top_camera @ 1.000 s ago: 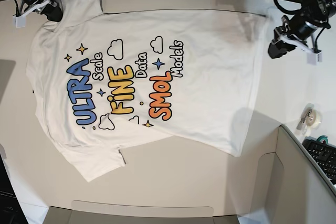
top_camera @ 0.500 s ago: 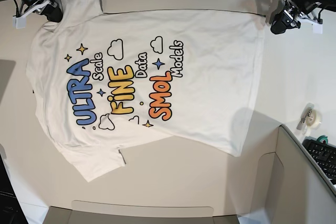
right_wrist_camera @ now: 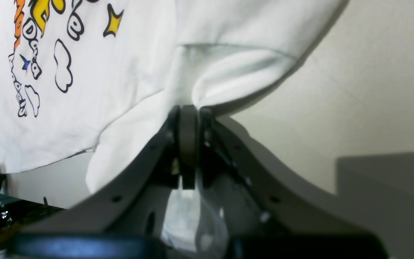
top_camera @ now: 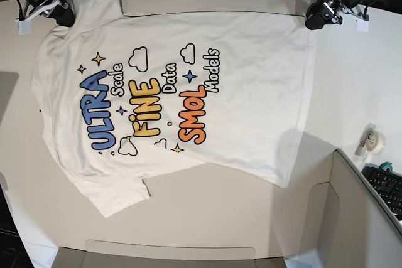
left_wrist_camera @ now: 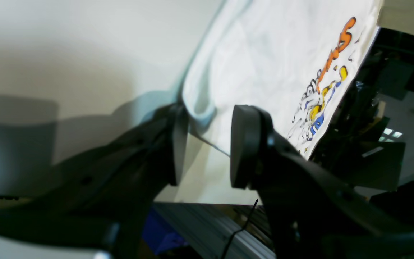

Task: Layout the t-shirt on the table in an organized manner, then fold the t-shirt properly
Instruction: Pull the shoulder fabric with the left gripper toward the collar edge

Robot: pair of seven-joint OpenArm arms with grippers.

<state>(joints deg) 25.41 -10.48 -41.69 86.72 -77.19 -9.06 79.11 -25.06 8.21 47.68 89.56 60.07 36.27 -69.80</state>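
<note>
The white t-shirt (top_camera: 251,92) lies spread on the white table (top_camera: 358,86), print up, neck end to the left and hem to the right. My left gripper (top_camera: 317,16) stands at the hem's far corner. In the left wrist view its jaws (left_wrist_camera: 205,144) are open, with the curled hem corner of the t-shirt (left_wrist_camera: 199,108) between the fingertips (left_wrist_camera: 243,144). My right gripper (top_camera: 63,14) is at the far left sleeve. The right wrist view shows it (right_wrist_camera: 189,115) shut on a bunched fold of t-shirt (right_wrist_camera: 228,75) cloth.
A tape roll (top_camera: 372,140) sits on the table at the right. A black keyboard (top_camera: 386,186) and a grey box-like panel (top_camera: 352,218) fill the near right corner. The table's far edge runs just behind both grippers.
My left gripper has travelled left and toward the far edge, arriving at the hem corner, and its jaws have widened. The right gripper and the shirt have not moved.
</note>
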